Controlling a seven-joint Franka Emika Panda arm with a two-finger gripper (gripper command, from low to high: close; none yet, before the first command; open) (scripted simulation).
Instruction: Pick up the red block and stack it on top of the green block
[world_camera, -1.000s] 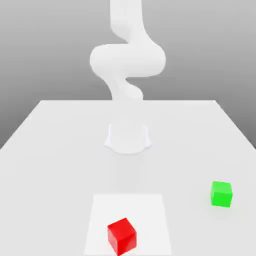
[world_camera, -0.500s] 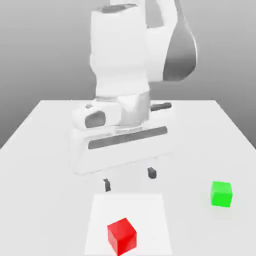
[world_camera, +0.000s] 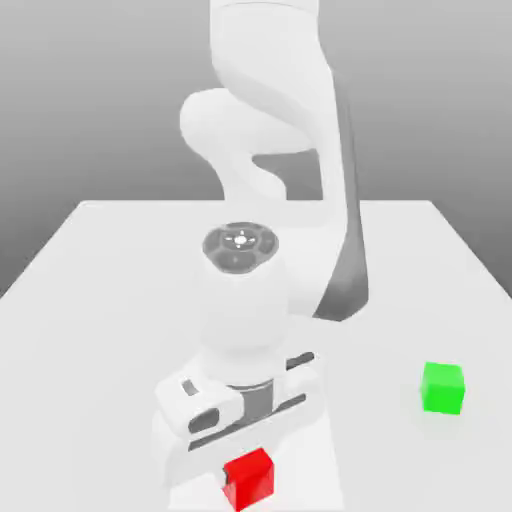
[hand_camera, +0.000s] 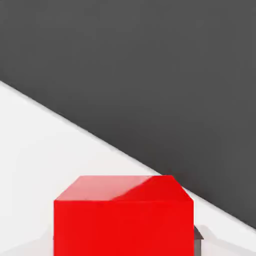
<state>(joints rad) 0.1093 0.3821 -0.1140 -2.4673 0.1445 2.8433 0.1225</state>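
— Red block (world_camera: 250, 484), where is it?
— At the pale square (world_camera: 312, 480), gripped by the claw (world_camera: 248, 475).
— What can go wrong?
— Uneven grip may turn it during lifting; then it could slide off the green block (world_camera: 442, 388).

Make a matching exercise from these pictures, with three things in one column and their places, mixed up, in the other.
Things
1. red block
2. green block
3. gripper

Places
A. on the table, toward the exterior view's right, away from the arm
B. down at the bright white square, closed on a block
C. between the fingers, above or on the bright white square

Right pairs
1-C
2-A
3-B
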